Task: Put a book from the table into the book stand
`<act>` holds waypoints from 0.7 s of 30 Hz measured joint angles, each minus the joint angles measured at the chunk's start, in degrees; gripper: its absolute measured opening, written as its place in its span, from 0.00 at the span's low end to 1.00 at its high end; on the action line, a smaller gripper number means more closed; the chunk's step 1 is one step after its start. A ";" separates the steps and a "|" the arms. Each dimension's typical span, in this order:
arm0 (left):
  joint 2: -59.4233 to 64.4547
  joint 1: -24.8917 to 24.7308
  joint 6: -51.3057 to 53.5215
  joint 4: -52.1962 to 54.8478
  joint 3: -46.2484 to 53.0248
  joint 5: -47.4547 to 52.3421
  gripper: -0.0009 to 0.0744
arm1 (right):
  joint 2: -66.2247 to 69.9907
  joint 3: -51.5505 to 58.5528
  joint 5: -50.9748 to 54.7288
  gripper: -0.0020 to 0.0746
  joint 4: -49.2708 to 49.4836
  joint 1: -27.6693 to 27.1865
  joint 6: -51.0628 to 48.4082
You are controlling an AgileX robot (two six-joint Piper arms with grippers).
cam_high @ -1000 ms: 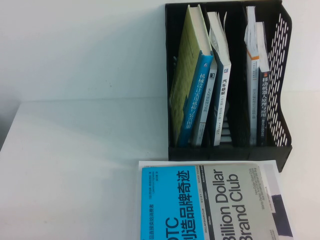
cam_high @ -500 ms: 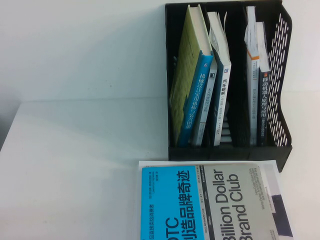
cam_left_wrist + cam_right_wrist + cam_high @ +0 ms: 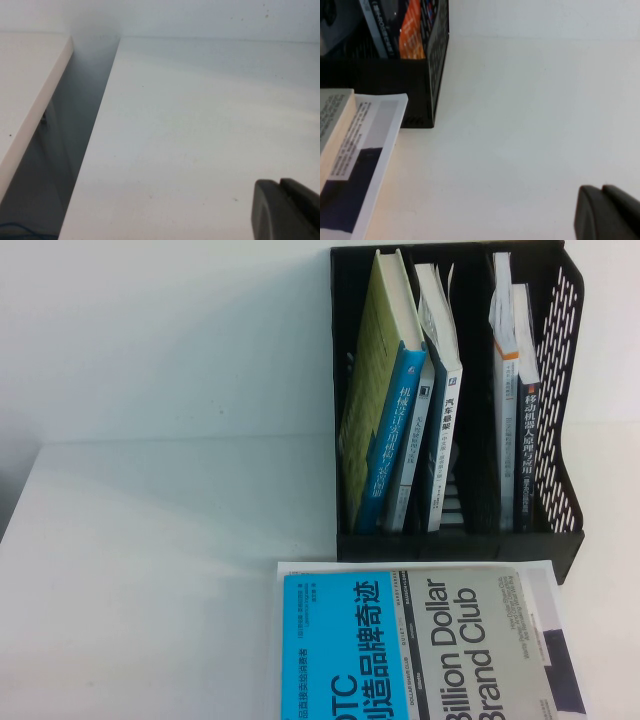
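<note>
The book, half bright blue and half light grey with "Billion Dollar Brand Club" on it, lies flat on the white table at the front, just before the black book stand. Its page edge shows in the right wrist view. Neither gripper shows in the high view. My left gripper hovers shut and empty over bare table. My right gripper is shut and empty over bare table, to the right of the book and the stand.
The stand holds several upright books, among them a green-covered one; its middle slot is only partly free. A white book lies under the task book. A gap separates the table from a second white surface on the left.
</note>
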 joint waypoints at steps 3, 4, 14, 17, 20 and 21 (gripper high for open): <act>0.00 0.00 0.00 0.00 0.00 0.00 0.01 | 0.00 0.00 0.00 0.02 0.00 0.00 0.00; 0.00 0.00 0.00 0.00 0.00 -0.09 0.01 | 0.00 0.00 0.00 0.02 0.00 0.00 0.00; 0.00 0.00 0.00 0.00 0.60 -9.51 0.01 | 0.00 0.56 -11.16 0.02 -0.02 0.00 0.00; 0.00 0.00 0.00 0.00 0.60 -16.58 0.01 | 0.00 0.56 -17.99 0.02 -0.02 0.00 0.00; 0.00 0.00 0.00 0.00 0.60 -25.04 0.01 | 0.00 0.56 -24.92 0.02 -0.02 0.00 0.00; 0.00 0.00 0.00 0.00 0.60 -27.68 0.01 | 0.00 0.56 -26.91 0.02 -0.02 0.00 0.00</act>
